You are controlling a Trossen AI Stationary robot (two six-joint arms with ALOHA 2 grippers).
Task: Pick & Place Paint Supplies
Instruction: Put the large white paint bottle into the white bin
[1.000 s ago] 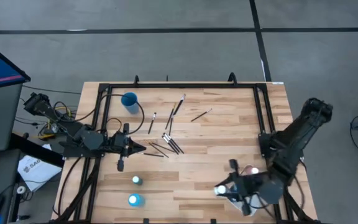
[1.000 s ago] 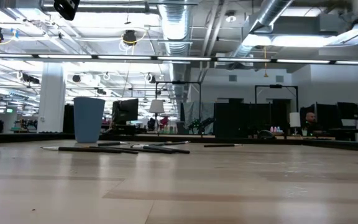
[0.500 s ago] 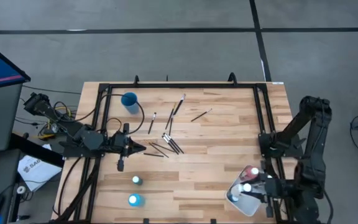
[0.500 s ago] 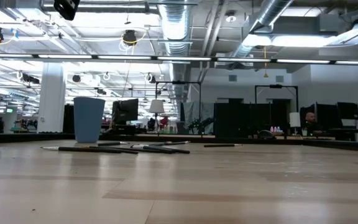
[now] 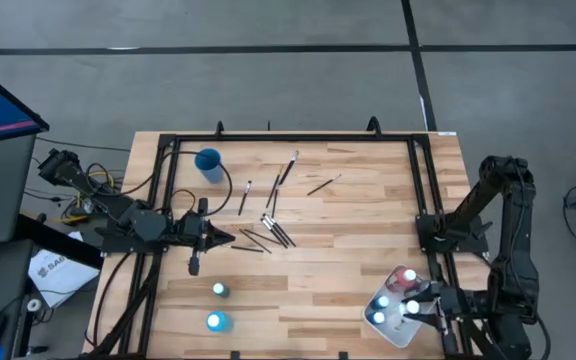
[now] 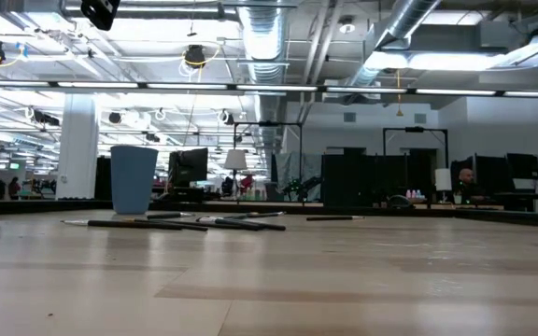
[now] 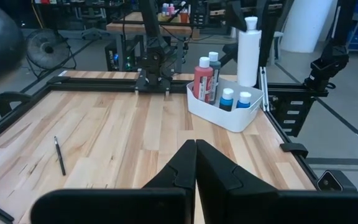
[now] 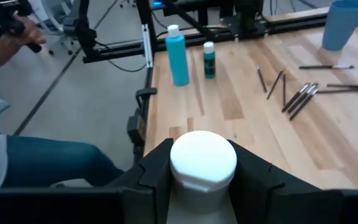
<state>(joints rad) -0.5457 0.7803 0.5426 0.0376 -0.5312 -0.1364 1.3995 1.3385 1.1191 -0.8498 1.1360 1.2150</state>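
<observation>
My right gripper [image 5: 426, 303] hung at the near right corner of the table [image 5: 368, 215], at the white tray [image 5: 400, 331], its fingers [image 8: 156, 169] clamped on a white bottle [image 8: 202, 160]; in the right wrist view the pale cap sat squarely between both pads. In the high view that bottle's cap showed just at the tray's right side, over the tray.

In the tray stood a red bottle [image 7: 202, 79], a darker bottle [image 7: 214, 69] just behind it, and two short blue bottles [image 7: 227, 99] side by side. The tall white bottle rose above the tray's far rim in the left wrist view.

My left gripper [image 5: 224, 239] rested well left of the tray, near the table's left edge, fingers [image 7: 182, 167] pressed together on nothing.

Two teal bottles [image 8: 179, 55] stood well left of the tray along the near edge, the taller beside the smaller.

The paintbrushes [image 5: 273, 230] lay scattered farther back, mid-table, left of the tray, some bunched, some apart. The blue cup [image 5: 208, 161] stood upright beyond them, at the far left.

A person's hand [image 8: 23, 32] and a leg in jeans showed beyond the table's left side in the right wrist view.
</observation>
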